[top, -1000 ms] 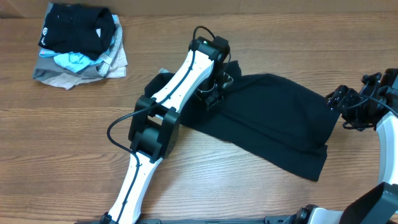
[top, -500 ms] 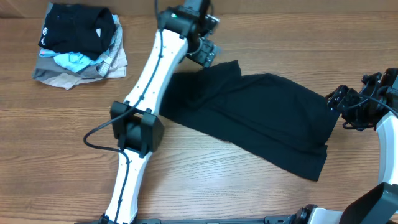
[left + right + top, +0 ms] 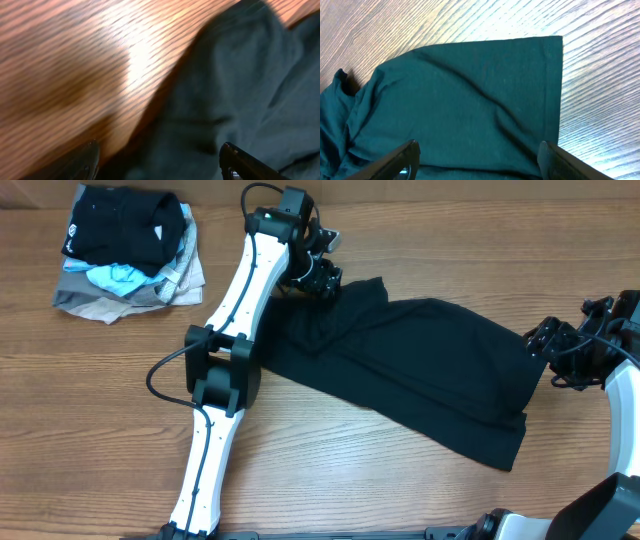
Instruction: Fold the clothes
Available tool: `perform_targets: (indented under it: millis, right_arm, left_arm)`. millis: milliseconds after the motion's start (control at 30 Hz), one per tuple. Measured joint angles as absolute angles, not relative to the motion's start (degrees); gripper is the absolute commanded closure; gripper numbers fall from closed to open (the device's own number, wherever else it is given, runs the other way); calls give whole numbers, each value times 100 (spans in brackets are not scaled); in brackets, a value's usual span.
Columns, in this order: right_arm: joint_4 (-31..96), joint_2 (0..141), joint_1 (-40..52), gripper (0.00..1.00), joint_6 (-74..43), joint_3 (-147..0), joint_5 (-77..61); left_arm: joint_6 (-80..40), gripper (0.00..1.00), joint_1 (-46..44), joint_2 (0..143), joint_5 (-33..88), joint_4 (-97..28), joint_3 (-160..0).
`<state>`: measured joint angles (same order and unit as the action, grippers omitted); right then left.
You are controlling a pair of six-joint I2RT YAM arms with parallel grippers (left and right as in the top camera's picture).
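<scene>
The clothes, one large black garment, lie flat across the table's middle and right. In the wrist views the fabric looks dark teal. My left gripper hovers open over the garment's far left corner. Its view shows dark fabric and bare wood under the spread fingers, with nothing held between them. My right gripper stands open at the garment's right edge. Its fingers hover above the cloth near a hemmed edge without pinching it.
A pile of folded clothes sits at the far left corner, a black piece with a white logo on top. The left arm stretches across the table's left half. Bare wooden table shows in front of the garment.
The left gripper let go of the black fabric, opened, and moved from the garment's left part to its far left corner. The garment's left part now lies spread out. The right arm stayed still.
</scene>
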<state>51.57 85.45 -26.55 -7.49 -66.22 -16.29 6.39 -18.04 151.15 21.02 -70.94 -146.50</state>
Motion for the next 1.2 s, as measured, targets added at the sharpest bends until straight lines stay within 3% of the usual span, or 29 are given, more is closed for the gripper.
perform_targets:
  millis: [233,333,467,567,733,933,1200]
  right_arm:
    - [5155,8545,-2655,20,-749,-6622,-1629]
    - [5151,8545,-2655,20,-746,-6622,-1629]
    - [5135,8545,-2655,20,-746,-6622,-1629]
    - [5118,8545,-2655,20,-749,-6622,-1627]
    - [5105,8545,-2655,20,-746,-6622,-1629]
    - [5105,8545,-2655,20,-746,-6622,-1629]
    - [5100,8547,-2655,20,-744,-6622,-1629]
  left_arm:
    - [642,22,-1852,15144,2349,-6904,-14650]
    - [646,30,-1852,15259,2364,-6788,-14650]
    - [668,56,-1852,15426,2364,-6700,-14650]
    - [722,68,-1852,15520,2368,-6578,-14650]
    - [633,75,-1852,15522,2383,-6366,-14650]
    - [523,96,-1852,15522,2386,-6171,-14654]
    - [473,96,-1852,15620,2141,-6235,-15806]
